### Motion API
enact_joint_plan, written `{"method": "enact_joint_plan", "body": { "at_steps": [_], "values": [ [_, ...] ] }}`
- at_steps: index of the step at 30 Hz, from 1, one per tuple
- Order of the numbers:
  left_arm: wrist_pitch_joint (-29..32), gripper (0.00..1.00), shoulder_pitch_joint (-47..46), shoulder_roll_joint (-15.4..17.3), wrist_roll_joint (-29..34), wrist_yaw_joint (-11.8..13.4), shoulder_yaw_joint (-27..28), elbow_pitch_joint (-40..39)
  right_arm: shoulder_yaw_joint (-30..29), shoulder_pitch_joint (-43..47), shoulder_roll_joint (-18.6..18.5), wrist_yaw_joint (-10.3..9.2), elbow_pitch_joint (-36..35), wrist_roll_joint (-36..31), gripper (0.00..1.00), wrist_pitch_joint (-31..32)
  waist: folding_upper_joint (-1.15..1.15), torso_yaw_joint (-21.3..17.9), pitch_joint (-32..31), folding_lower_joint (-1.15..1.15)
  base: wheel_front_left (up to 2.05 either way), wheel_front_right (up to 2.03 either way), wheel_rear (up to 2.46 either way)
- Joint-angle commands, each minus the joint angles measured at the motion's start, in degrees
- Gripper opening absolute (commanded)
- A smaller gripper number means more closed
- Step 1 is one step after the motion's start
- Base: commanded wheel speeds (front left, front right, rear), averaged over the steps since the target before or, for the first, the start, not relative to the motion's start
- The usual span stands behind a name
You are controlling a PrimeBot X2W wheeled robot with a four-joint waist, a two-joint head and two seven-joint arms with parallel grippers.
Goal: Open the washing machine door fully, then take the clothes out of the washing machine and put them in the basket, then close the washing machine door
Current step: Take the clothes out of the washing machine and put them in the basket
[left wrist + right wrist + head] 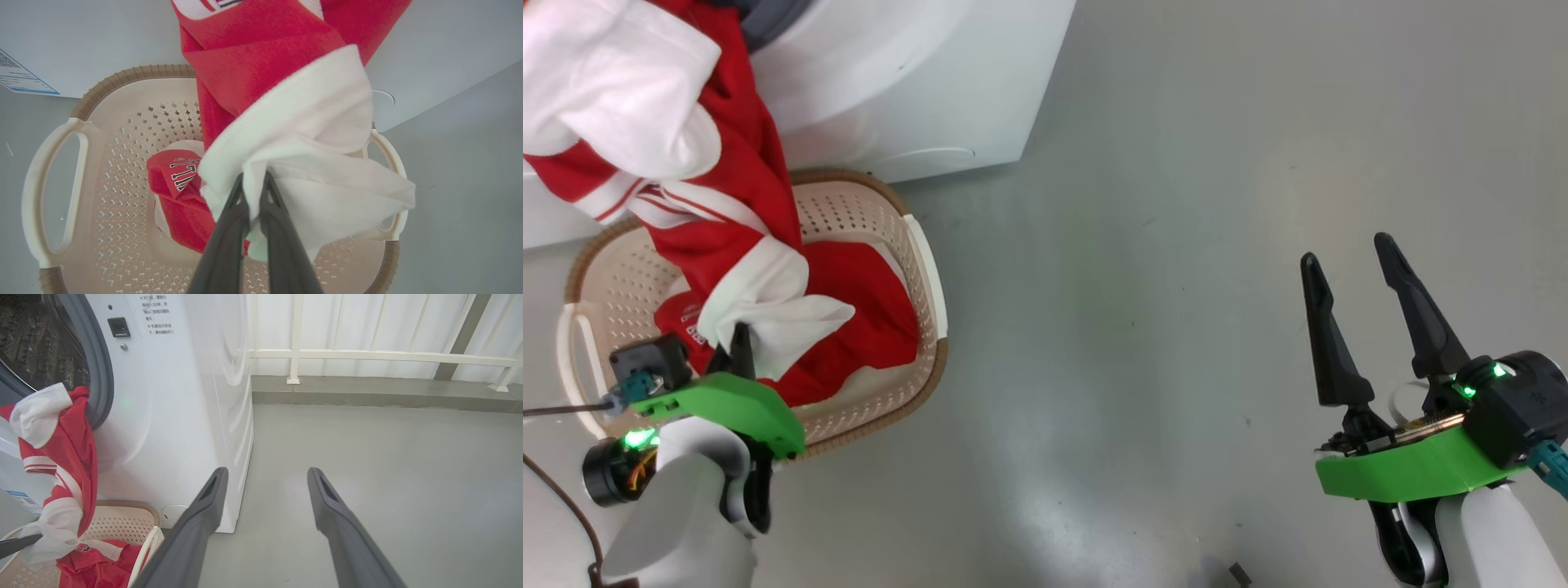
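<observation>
The clothes (727,204) are about as floppy as it gets: light, soft knit with zero stiffness, so wherever you pinch, the rest just hangs and drags behind. Right now they're strung out in one long drape. The top end is flopped over the grey seal (102,375) at the mouth of the drum (36,343) on the washing machine (915,82). The middle hangs down the front, and the bottom end is piled in the basket (927,269), which sits on the floor (1176,327) just in front of the machine. Can't tell if that's one garment or two tangled together.

Your left gripper (253,179) has its jaws pressed together on a fold of the white panel, a thin pinch near the fabric's edge. I'd guess it holds fine since there's hardly any weight. But a grip that far down probably won't pull the upper part off the seal by itself. Taking hold higher, on the red body near the drum, looks like the better bet for the rest. The left wrist sits over the near rim of the basket, fingers angled forward and down into it.

Your right gripper (1346,249) is well off to the right over bare floor, jaws spread wide with nothing in them, fingers pointing forward.
</observation>
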Motion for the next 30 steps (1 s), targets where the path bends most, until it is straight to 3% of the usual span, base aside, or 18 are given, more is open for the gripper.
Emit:
{"method": "enact_joint_plan", "body": {
  "at_steps": [1,14,30],
  "values": [
    [-0.78,0.00,-0.87,1.60,-0.07,-0.23,1.39,0.94,1.46,-0.73,-0.71,0.35,-1.48,0.17,1.00,-0.37,0.00,-0.36,1.13,0.00,0.00,0.00,0.00],
    [-1.14,0.00,-5.74,2.74,-0.10,-1.31,1.69,10.51,2.33,-2.25,-0.71,0.35,-1.46,1.04,1.00,-0.37,0.00,-2.02,5.86,0.00,0.00,0.00,0.00],
    [-1.19,0.00,-6.88,3.01,-0.13,-0.95,1.58,13.69,2.93,-3.75,-0.71,0.35,-1.28,1.53,1.00,-0.37,0.00,-2.83,8.94,0.00,0.00,0.00,0.00]
  ]
}}
